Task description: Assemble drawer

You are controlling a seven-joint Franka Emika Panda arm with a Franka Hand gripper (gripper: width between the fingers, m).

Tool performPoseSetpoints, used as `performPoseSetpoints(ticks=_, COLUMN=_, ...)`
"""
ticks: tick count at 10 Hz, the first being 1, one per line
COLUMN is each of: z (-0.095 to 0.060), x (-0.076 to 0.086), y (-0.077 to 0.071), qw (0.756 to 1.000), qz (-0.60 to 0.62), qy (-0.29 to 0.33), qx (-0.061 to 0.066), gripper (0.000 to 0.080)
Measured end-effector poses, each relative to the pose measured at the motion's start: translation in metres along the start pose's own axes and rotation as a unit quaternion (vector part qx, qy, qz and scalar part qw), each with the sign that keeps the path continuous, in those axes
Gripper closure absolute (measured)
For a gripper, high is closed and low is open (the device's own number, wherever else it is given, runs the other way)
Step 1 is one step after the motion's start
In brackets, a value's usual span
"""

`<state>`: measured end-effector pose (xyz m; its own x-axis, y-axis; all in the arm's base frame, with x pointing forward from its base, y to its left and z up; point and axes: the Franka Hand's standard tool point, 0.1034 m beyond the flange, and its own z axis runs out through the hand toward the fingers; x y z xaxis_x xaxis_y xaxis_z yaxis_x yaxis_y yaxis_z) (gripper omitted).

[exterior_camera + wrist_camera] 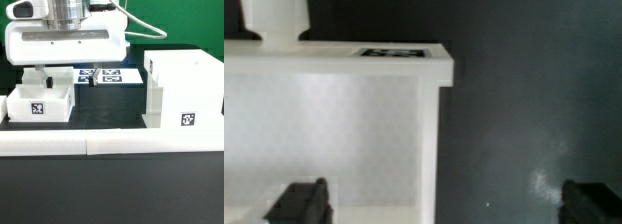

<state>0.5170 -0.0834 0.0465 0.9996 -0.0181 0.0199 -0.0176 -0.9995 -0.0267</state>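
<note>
Tool: the tool (441, 200) hangs low over the tray, its dark fingers (295, 202) spread wide and clamped on nothing; one side wall of the tray runs between them.
Tray: the tray (40, 104) sits on the desk (115, 108) at the exterior view's left, directly under the tool, with its knob (278, 25) on the end wall.
Marker board: the marker board (100, 74) lies flat behind, between tray and housing.
Housing: the housing (180, 88) stands upright at the exterior view's right, well apart from the tray; whether anything is inside cannot be told.
Done: by my reading nothing is joined; the tool is only lined up for a grasp.
Left: closing on the tray, carrying it across, sliding it into the housing, then any part not shown here.
</note>
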Motion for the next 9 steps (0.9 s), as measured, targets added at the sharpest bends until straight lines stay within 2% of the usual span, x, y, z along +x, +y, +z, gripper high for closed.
performPoseSetpoints(ticks=1, z=0.008, x=-0.005, y=0.007, qw=1.000, qz=0.005, qy=-0.009, qx=0.005, gripper=0.0151)
performPoseSetpoints(ticks=2, z=0.017, x=-0.008, y=0.011, qw=1.000, qz=0.007, qy=-0.007, qx=0.000, gripper=0.0151)
performPoseSetpoints(ticks=5, z=0.033, x=-0.014, y=0.011, qw=1.000, qz=0.004, qy=-0.010, qx=-0.006, gripper=0.0151)
performPoseSetpoints(ticks=9, z=0.039, x=-0.016, y=0.008, qw=1.000, qz=0.002, qy=-0.009, qx=-0.008, gripper=0.0151)
